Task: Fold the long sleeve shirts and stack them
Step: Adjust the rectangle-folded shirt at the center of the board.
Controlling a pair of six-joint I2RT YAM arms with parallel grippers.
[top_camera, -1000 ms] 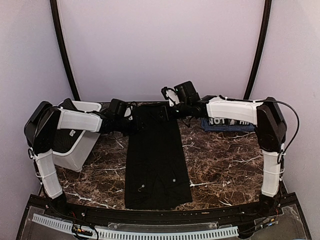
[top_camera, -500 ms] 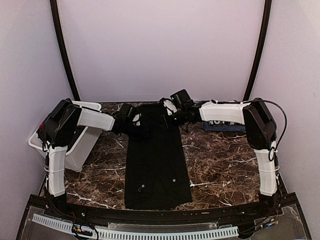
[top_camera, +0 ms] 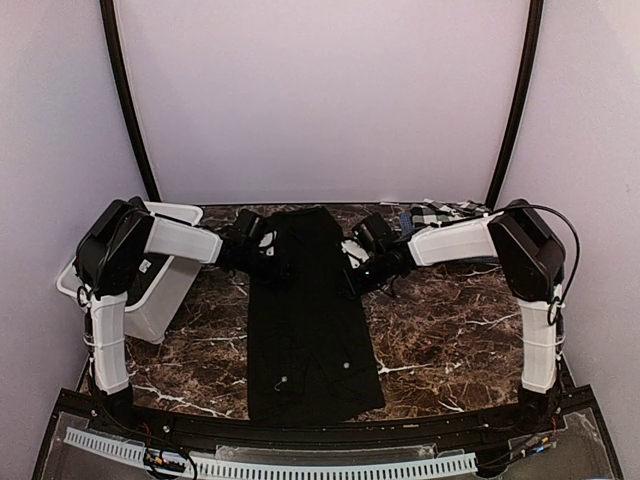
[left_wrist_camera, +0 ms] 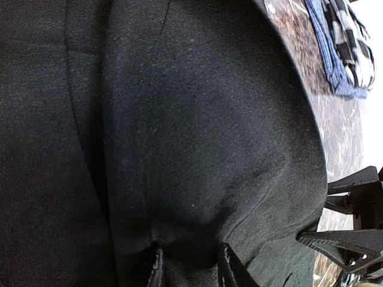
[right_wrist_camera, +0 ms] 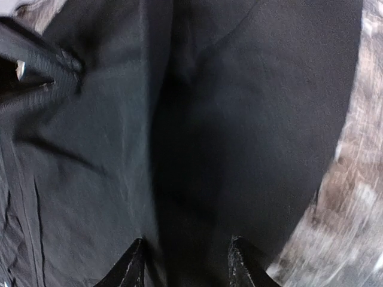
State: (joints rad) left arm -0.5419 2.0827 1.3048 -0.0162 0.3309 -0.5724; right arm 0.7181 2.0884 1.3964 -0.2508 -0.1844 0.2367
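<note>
White plastic bin point(top_camera: 150, 300) at far left of the tabletop point(top_camera: 450, 320), tilted, clear of the work. Left claw point(top_camera: 270, 262) is over the left part of the black long sleeve shirt point(top_camera: 310, 340). In the left wrist view, creases in the cloth run into the gap between its fingers point(left_wrist_camera: 157, 269), but the fingers stand apart, not clenched on that shirt. The shirt lies flat as a narrow strip mid-tabletop, long axis running from the near edge to the far edge. Right claw point(top_camera: 352, 266) is at the shirt's right edge, somewhat nearer than the left one, so the two are not level across the strip. Its fingers point(right_wrist_camera: 128, 269) straddle black cloth, but I cannot tell whether they are clamped. Checked long sleeve shirt point(top_camera: 440, 212) lies at far right, well apart. Judgement: both claws are part-way down the shirt, with cloth beyond them, and the free length lies toward the arm bases. The fold should therefore bring the far end nearward along the long axis.
</note>
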